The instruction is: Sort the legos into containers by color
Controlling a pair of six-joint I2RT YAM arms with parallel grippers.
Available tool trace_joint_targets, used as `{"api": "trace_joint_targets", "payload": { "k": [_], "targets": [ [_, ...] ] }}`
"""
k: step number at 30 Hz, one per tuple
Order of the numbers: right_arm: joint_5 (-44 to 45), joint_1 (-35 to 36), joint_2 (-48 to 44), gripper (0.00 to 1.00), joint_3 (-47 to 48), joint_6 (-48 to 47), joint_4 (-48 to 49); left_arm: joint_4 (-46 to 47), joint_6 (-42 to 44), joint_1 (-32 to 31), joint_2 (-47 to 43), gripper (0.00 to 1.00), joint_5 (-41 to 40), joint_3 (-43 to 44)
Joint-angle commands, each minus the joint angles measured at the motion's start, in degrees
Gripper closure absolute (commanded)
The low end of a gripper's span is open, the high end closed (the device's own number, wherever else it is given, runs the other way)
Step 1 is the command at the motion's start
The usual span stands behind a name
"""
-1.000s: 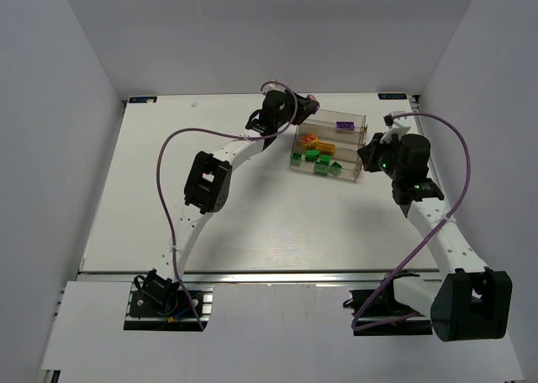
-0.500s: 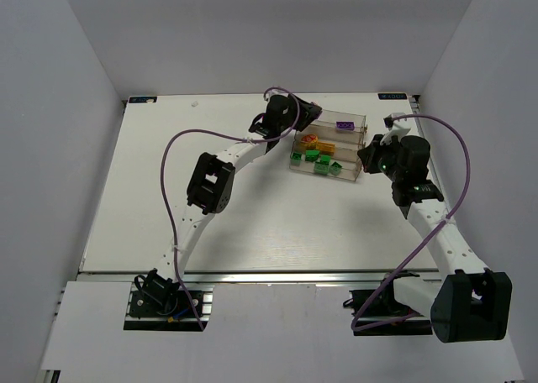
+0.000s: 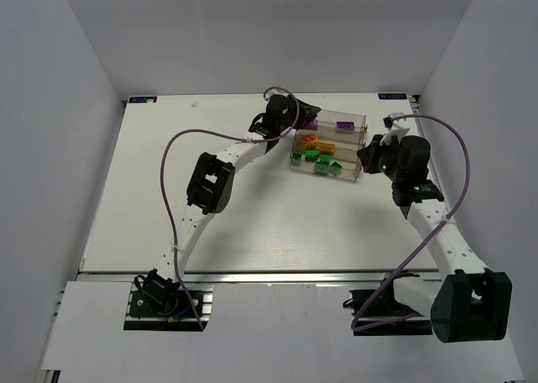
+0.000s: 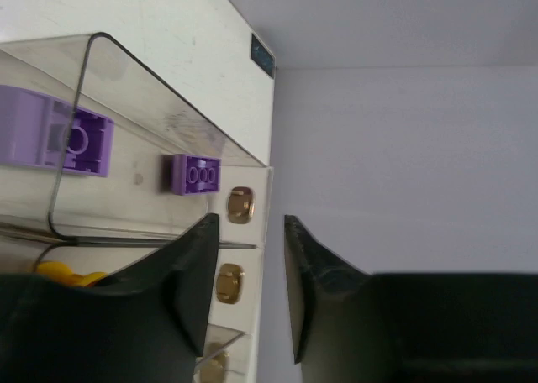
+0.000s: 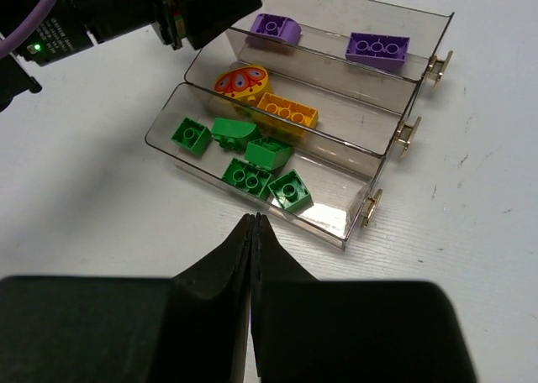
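The clear stepped containers [image 3: 353, 148] stand at the back middle of the table. In the right wrist view the back trough [image 5: 336, 13] holds two purple legos [image 5: 277, 28] [image 5: 377, 47]. The middle trough holds an orange brick [image 5: 288, 114] and a yellow-red rounded piece [image 5: 240, 82]. The front trough holds several green legos [image 5: 245, 177]. My left gripper [image 3: 309, 112] [image 4: 248, 219] is open and empty over the back trough's left end, with both purple bricks [image 4: 192, 174] showing through the wall. My right gripper [image 3: 365, 154] [image 5: 253, 217] is shut and empty, just by the front trough's right end.
Gold handles [image 5: 402, 135] stick out from the troughs' right ends. The left arm's elbow [image 3: 208, 181] and purple cable [image 3: 172, 148] hang over the table's left middle. White walls close in the table on three sides.
My left gripper has lowered slightly over the back trough. A second purple brick now shows at that trough's left end. The right arm has not moved.
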Motion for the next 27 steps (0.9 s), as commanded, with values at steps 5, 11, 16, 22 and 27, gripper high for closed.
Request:
{"api": "trace_joint_targets", "payload": {
  "k": [5, 11, 16, 22, 27],
  "targets": [
    [-16.02, -0.4, -0.51, 0.57, 1.76, -11.77, -0.14, 3.37, 8.21, 0.38, -9.15, 0.77, 8.07, -0.8],
    [-24.66, -0.31, 0.28, 0.11, 3.78, -14.1, -2.51, -0.57, 28.52, 2.75, -32.44, 0.46, 19.07, -23.25],
    [-24.31, -0.22, 3.7, 0.11, 10.52, -14.62, -10.94, -11.18, 42.41, 2.76, -51.95, 0.11, 13.73, -41.66],
    [-20.45, -0.31, 6.87, 0.11, 17.05, -14.9, -23.34, -21.67, 52.45, 2.76, -70.94, 0.02, 3.8, -57.75],
    [-16.58, -0.48, 6.96, 0.11, 18.81, -13.84, -25.99, -23.78, 53.24, 2.76, -82.82, 0.02, -1.3, -66.9]
  ]
}}
